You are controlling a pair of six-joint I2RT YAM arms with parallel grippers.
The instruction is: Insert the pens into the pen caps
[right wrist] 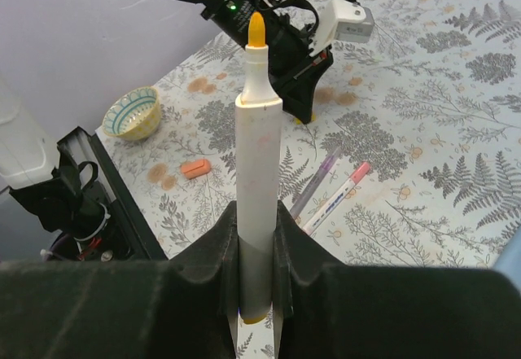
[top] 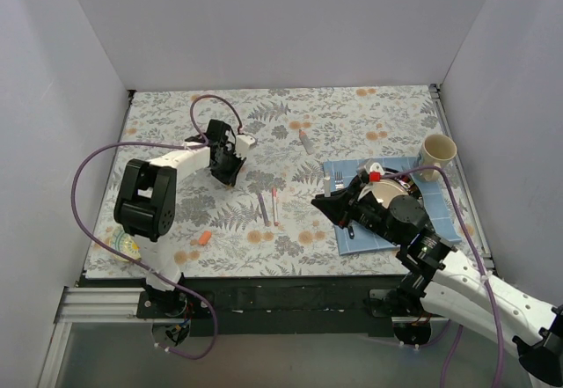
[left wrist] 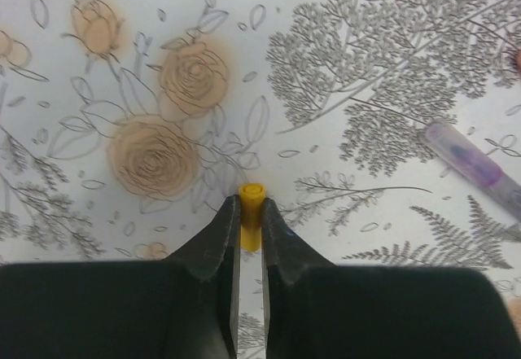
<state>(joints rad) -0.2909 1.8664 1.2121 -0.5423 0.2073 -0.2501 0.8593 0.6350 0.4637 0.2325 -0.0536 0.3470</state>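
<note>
Floral tabletop (top: 396, 115) carries everything. Right jaws are clamped on the lower barrel of a whitish pen (right wrist: 257, 147). The barrel stands upright between them, and its bare orange-yellow nib (right wrist: 256, 30) points up. That looks like the pen being presented for capping. Left jaws are pinched tight on a yellow cap (left wrist: 252, 200), gripping its near half so the far end sticks out just past the jaw tips. My guess is that this keeps that end free to take a nib. I cannot tell whether that end is the open mouth, or whether it touches the tabletop. Held pen and held cap are well apart, so nothing is inserted yet, and lining up nib and cap seems to be the step in hand. Two more pens, a purple pen (top: 262, 205) and a pink-ended pen (top: 274, 205), lie side by side on the tabletop between the two sets of jaws, gripped by neither. A loose orange cap (top: 204, 238) lies well apart from the left jaws, back toward the arm bases, with no pen in it.
</note>
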